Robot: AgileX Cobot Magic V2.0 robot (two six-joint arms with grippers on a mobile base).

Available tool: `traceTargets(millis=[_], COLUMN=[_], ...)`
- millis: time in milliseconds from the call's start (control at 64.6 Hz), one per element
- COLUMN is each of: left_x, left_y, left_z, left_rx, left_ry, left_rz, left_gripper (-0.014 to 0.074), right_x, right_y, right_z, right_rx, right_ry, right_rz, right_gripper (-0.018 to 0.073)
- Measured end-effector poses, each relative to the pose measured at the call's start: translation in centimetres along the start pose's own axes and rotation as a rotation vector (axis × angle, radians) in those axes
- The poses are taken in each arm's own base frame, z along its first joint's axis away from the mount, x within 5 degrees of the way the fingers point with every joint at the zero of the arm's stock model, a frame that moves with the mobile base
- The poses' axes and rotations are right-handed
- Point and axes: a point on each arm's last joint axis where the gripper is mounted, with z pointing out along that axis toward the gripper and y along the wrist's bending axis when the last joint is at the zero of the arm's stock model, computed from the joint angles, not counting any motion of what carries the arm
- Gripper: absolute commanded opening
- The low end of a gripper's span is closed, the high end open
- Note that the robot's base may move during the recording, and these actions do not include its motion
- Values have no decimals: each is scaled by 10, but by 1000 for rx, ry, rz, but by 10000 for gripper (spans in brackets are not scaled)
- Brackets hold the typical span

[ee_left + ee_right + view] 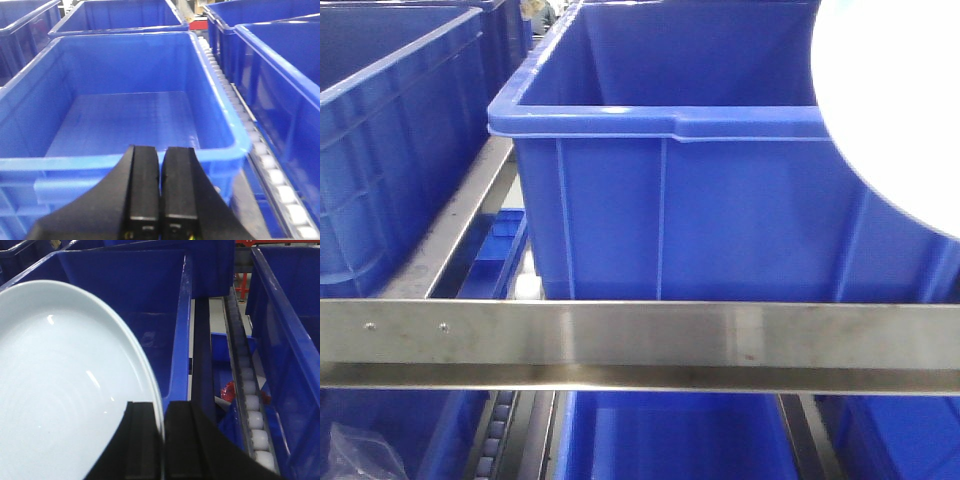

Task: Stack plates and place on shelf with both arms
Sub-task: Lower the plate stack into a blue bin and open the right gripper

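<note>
A large pale blue-white plate (pixel 60 390) fills the left of the right wrist view, tilted on edge. My right gripper (pixel 162 412) is shut on its rim, one finger on each face. The same plate (pixel 900 110) shows at the upper right of the front view, held above a blue bin (pixel 720 200). My left gripper (pixel 160 155) is shut with nothing between its fingers, and it hangs over the near rim of an empty blue bin (pixel 125 120). Neither arm shows in the front view.
Blue plastic bins (pixel 390 130) stand in rows on the shelf. A steel rail (pixel 640 345) crosses the front view. White roller tracks (pixel 270 165) (pixel 252 410) run between the bins. Something small and red (pixel 227 390) lies low beside the track.
</note>
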Motion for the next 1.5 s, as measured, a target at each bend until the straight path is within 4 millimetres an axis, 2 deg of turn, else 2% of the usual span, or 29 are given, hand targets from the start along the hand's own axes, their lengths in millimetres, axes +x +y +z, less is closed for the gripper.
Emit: traceTargets(millis=[650,727,882,1036,1160,1315,1423,1500], left_x=[0,0,0,0,0,0,0,0], left_y=[0,0,0,0,0,0,0,0], left_z=[0,0,0,0,0,0,0,0], left_rx=[0,0,0,0,0,0,0,0], left_ry=[0,0,0,0,0,0,0,0], left_rz=[0,0,0,0,0,0,0,0], left_gripper=[82,82,82,82,82,82,82,82], right_x=[-2,-10,-42,-65,-80,-80,-72,-65], right_y=[0,1,4,5,5,6,14,22], right_z=[0,-2,5,40,83,130,156,170], right_rx=[-1,-6,-12,-3,9,8,-18,-42], right_ry=[-7,-25,-59,2,55,132,171,188], right_rz=[5,18,28,32,34,35,28,22], right_gripper=[58,58,58,58,58,72,165,291])
